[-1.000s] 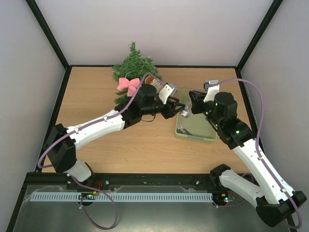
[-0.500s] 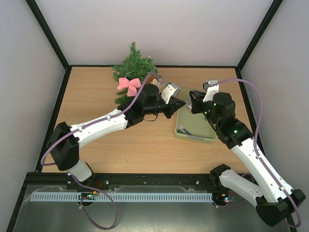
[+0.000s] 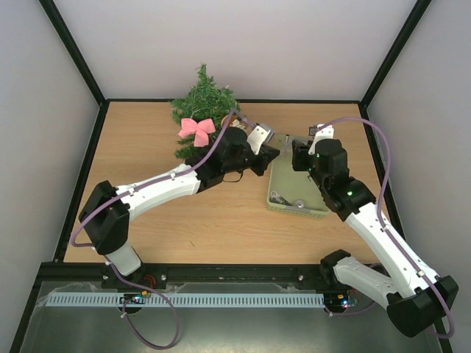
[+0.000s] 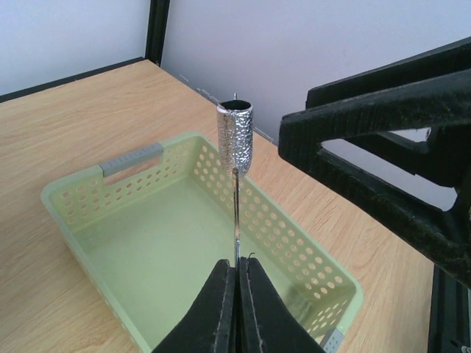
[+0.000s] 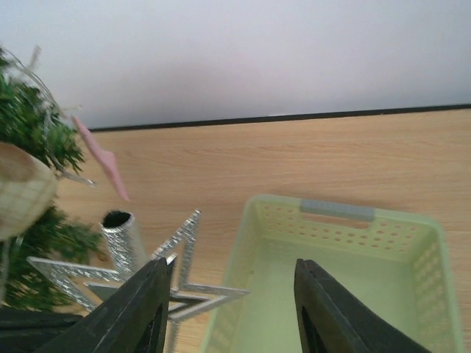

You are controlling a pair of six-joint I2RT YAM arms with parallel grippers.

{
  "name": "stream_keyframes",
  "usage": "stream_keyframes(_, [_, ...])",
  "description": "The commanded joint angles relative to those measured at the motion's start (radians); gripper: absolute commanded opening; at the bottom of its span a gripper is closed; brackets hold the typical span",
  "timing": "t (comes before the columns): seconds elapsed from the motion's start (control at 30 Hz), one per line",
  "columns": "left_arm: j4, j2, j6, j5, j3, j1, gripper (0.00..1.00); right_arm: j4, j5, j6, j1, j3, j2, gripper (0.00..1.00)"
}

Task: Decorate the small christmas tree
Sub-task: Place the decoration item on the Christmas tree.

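Note:
The small christmas tree point(image 3: 206, 99) stands at the table's far edge with a pink bow point(image 3: 196, 129) on its front; its branches show at the left of the right wrist view point(image 5: 29, 132). A silver glitter star point(image 3: 259, 137) with a foil tube point(image 4: 235, 140) is held on its thin edge by my left gripper point(image 4: 237, 268), shut, above the pale green basket point(image 4: 132, 158). My right gripper point(image 5: 232, 268) is open just right of the star point(image 5: 176, 287), with nothing between its fingers point(image 4: 383, 147).
The basket point(image 3: 318, 213) lies right of centre with a few small silver ornaments point(image 3: 283, 198) at its near end. A woven golden ball point(image 5: 22, 191) hangs on the tree. Black frame posts and pale walls enclose the table.
My left gripper closed on the star's edge and drew it up toward the far end of the basket. My right gripper opened, let the star go and shifted back.

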Motion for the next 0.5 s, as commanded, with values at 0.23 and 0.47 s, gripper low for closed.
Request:
stream_keyframes(0.23, [-0.107, -0.133, -0.081, 0.022, 0.005, 0.003, 0.02, 0.017, -0.213, -0.174, -0.011, 0.035, -0.220, 0.54])
stream_keyframes(0.47, [-0.298, -0.315, -0.136, 0.209, -0.010, 0.060, 0.02, 0.260, -0.697, -0.760, -0.011, -0.161, -0.421, 0.45])
